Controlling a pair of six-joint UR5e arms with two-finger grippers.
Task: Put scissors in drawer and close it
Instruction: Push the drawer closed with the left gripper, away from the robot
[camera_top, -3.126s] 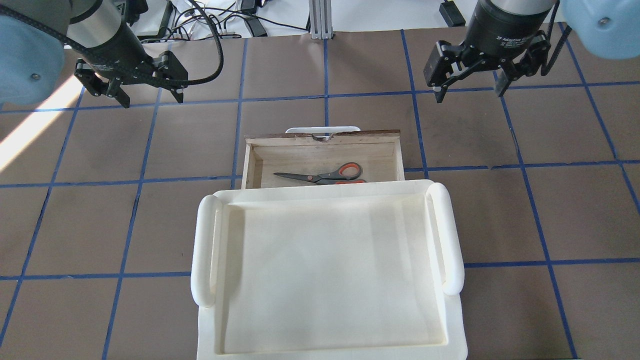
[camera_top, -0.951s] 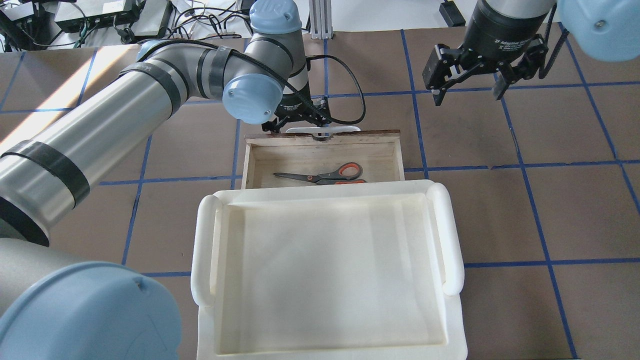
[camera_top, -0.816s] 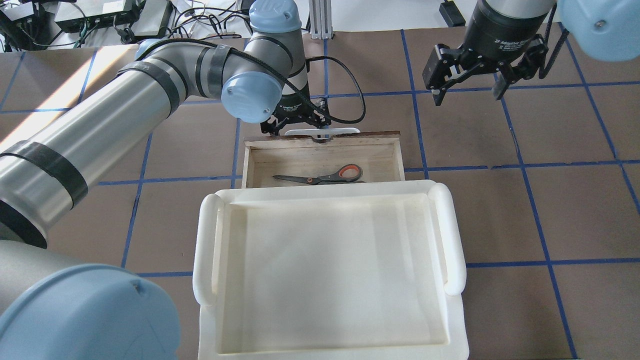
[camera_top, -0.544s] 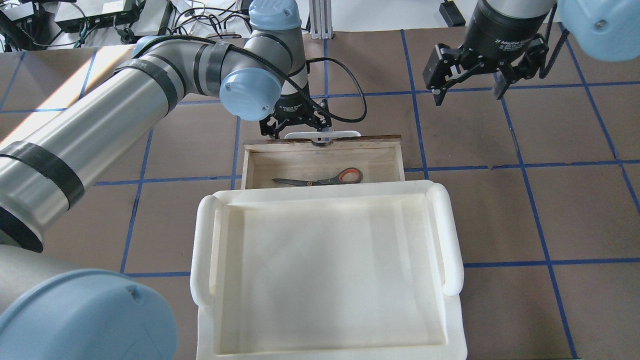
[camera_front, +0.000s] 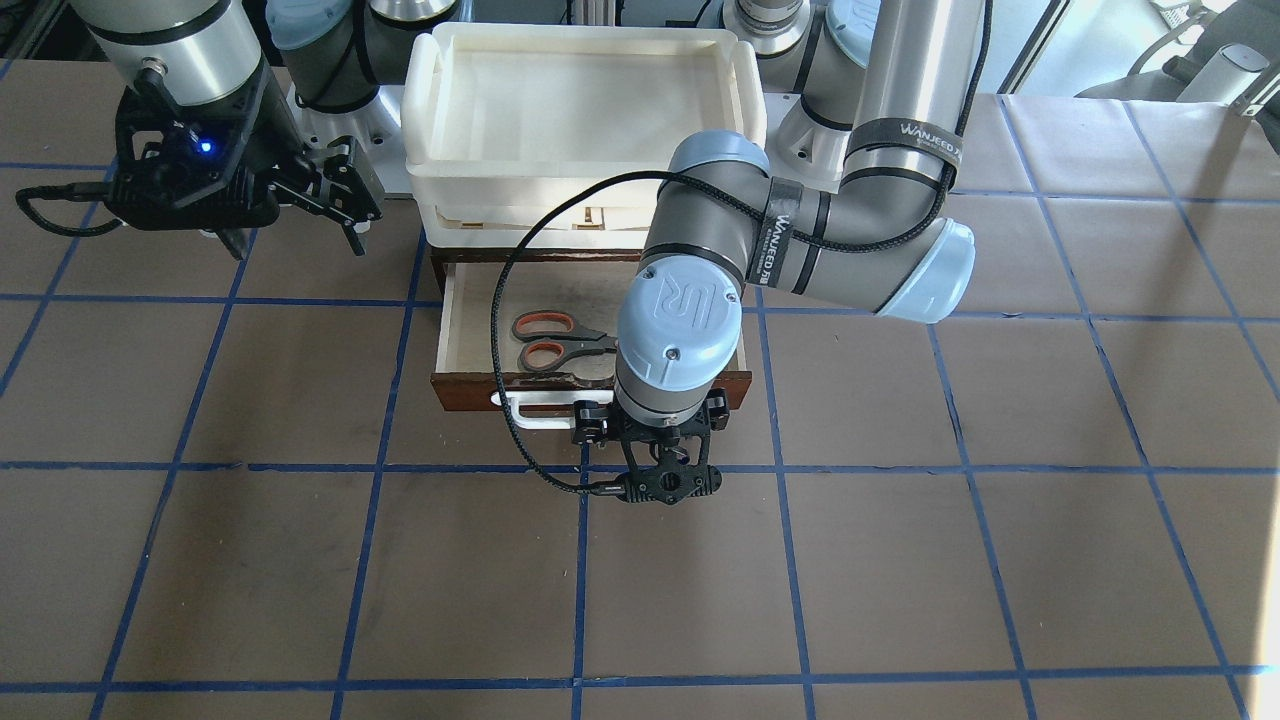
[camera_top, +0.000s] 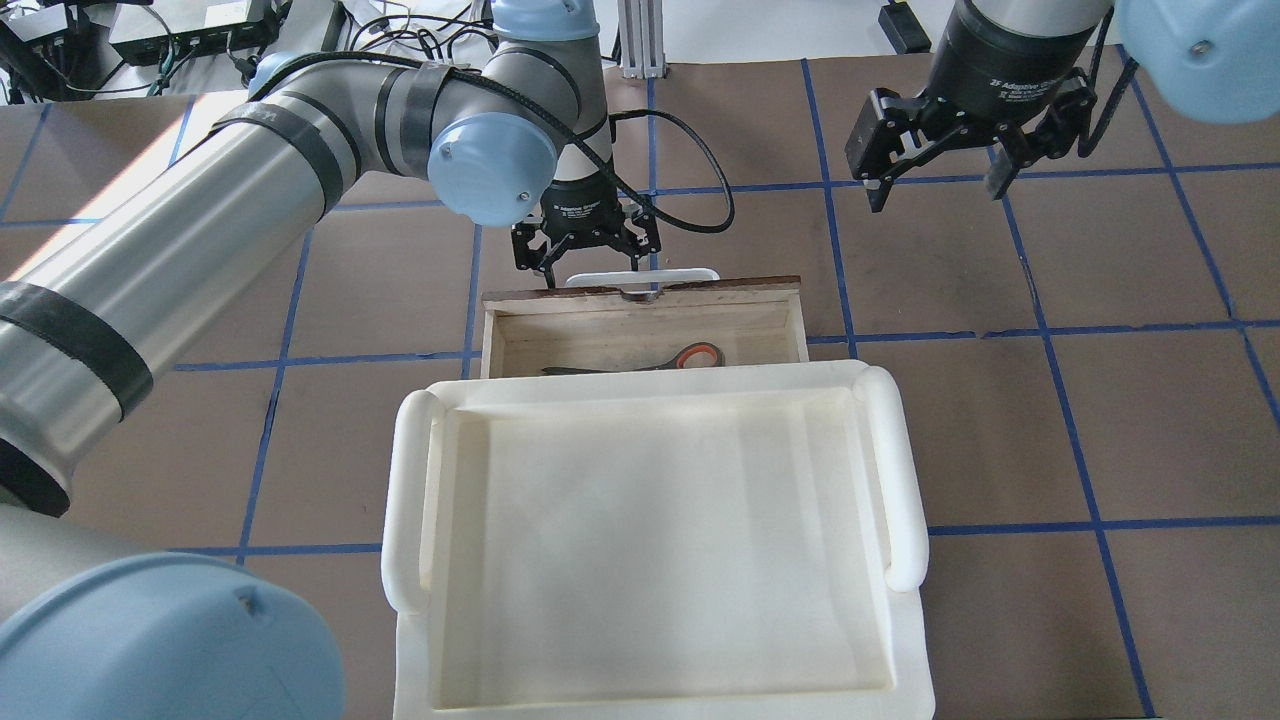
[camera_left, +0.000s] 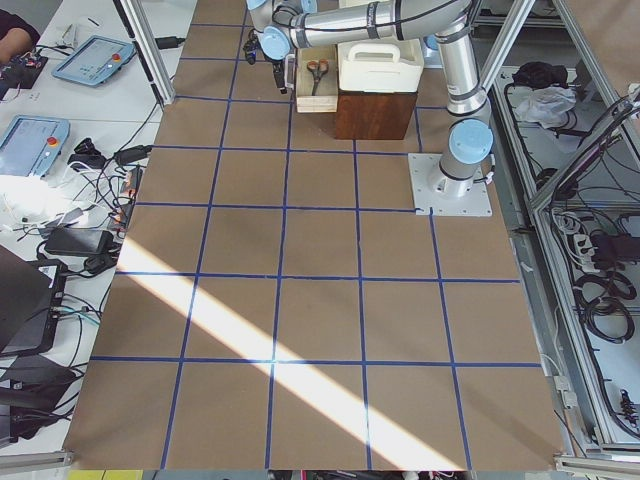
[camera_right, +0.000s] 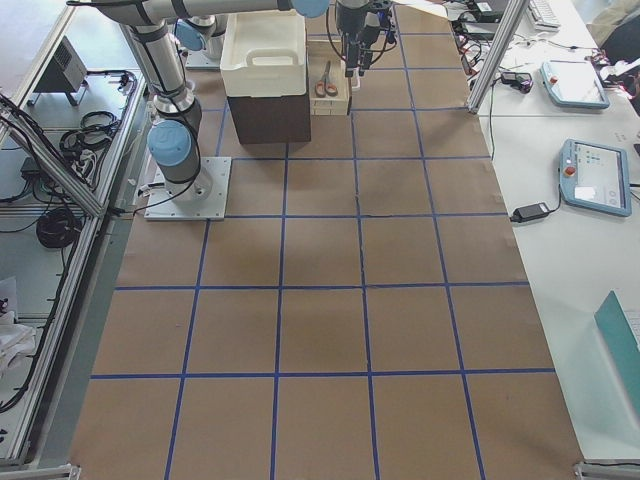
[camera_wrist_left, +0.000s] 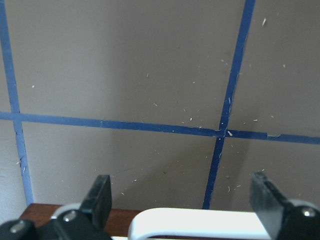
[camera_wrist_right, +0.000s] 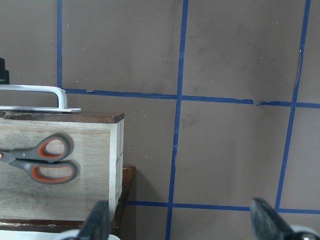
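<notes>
The scissors (camera_front: 550, 340) lie in the open brown drawer (camera_front: 470, 388), orange handles toward the robot's right. In the overhead view only one orange loop of the scissors (camera_top: 692, 356) shows past the tray's edge. The drawer (camera_top: 640, 300) sticks out partway from under the tray. My left gripper (camera_top: 590, 272) is open and points down just outside the drawer's white bar handle (camera_top: 640, 276). In the left wrist view the handle (camera_wrist_left: 200, 222) lies between the spread fingers (camera_wrist_left: 100, 197). My right gripper (camera_top: 938, 190) is open and empty, hanging above the table to the drawer's right.
A cream-white tray (camera_top: 400, 500) sits on top of the brown cabinet that houses the drawer and overhangs it. The brown table (camera_top: 1050, 430) has a grid of blue tape. Cables and electronics lie beyond the table's far edge.
My left arm swung in from the far left to the drawer's handle. Over the last second the drawer slid in toward the cabinet, hiding more of the scissors. The right gripper stayed put.
</notes>
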